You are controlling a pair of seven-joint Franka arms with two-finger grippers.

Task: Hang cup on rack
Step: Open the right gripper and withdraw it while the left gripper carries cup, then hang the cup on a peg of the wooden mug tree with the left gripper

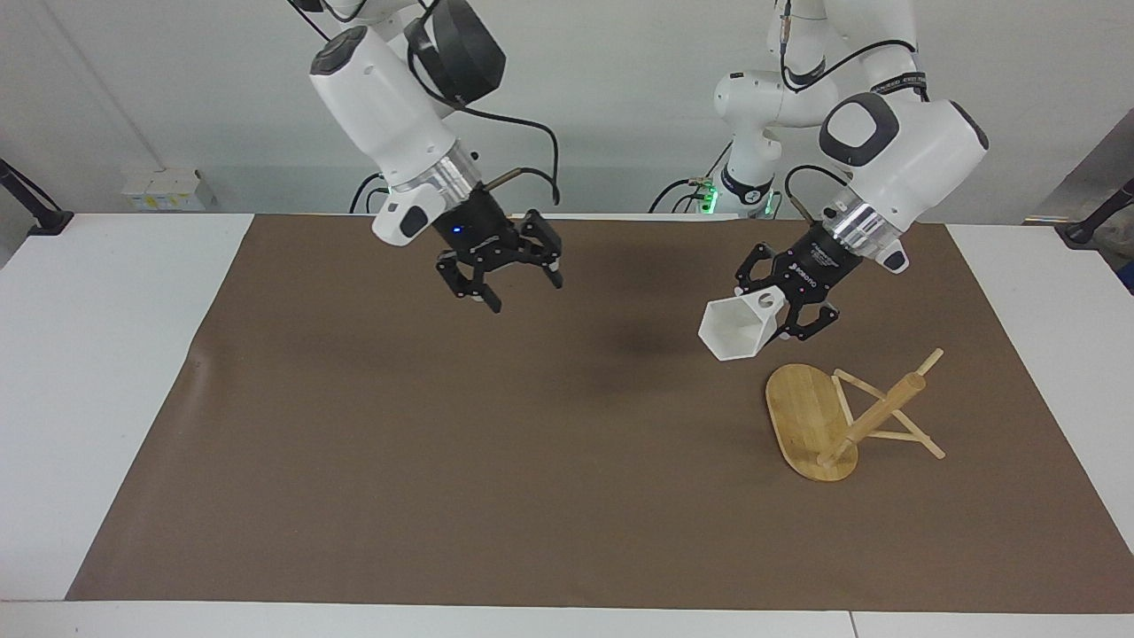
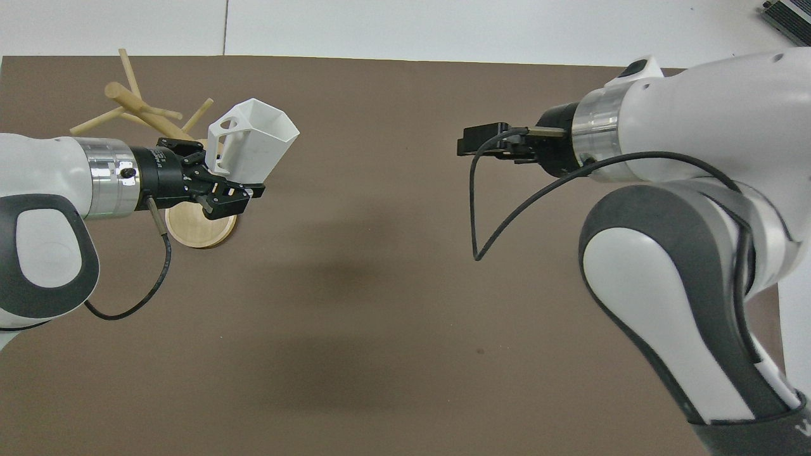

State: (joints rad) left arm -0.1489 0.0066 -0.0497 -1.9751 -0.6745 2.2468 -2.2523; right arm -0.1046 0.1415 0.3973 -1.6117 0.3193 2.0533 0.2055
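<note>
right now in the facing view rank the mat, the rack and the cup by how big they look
1. the brown mat, by far the largest.
2. the rack.
3. the cup, held in the left gripper; it is raised, so may look slightly enlarged.

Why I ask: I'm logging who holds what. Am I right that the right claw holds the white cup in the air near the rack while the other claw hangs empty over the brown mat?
Not quite: the left claw holds the cup near the rack, as the facing view shows. The empty one over the brown mat is the right claw, its fingers open.
</note>
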